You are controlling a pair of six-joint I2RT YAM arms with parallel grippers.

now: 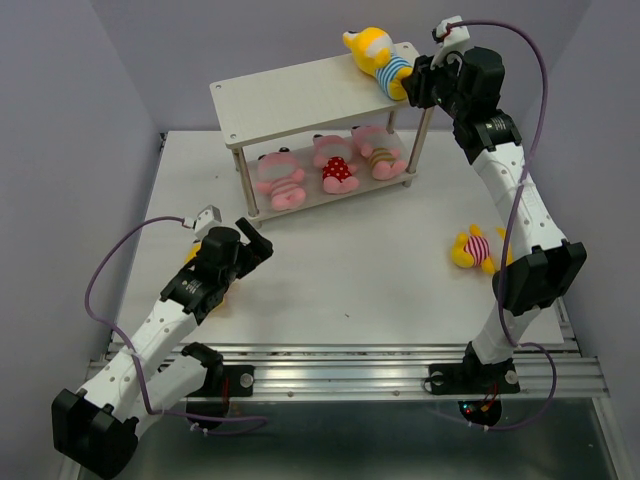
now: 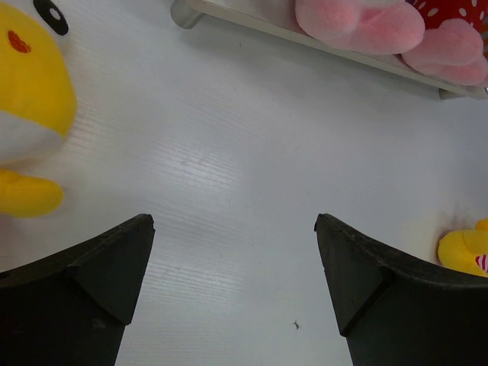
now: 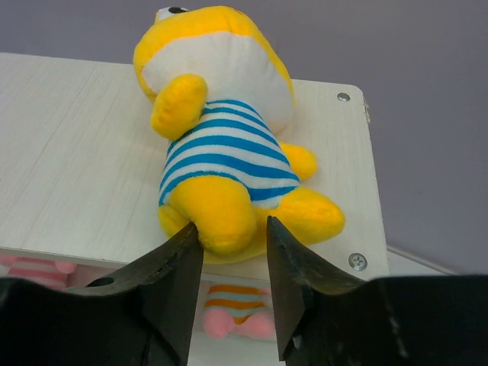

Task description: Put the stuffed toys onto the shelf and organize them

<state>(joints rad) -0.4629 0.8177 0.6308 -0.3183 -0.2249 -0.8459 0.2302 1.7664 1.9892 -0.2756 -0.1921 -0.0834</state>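
I counted six stuffed toys. Three were pink, all on the lower tier: a pink-striped toy (image 1: 280, 180), a red polka-dot toy (image 1: 338, 168) and an orange-striped toy (image 1: 381, 157). Three were yellow: a blue-striped toy (image 1: 383, 58) at the top tier's far right end, a red-striped toy (image 1: 472, 248) on the table (image 1: 350, 280) at right, and a yellow toy (image 2: 30, 91) at near left. There was one shelf (image 1: 290, 95), with two tiers.

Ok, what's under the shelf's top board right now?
Three pink toys on the lower tier: one pink-striped, one red polka-dot, one orange-striped. The top board hides the tier's back.
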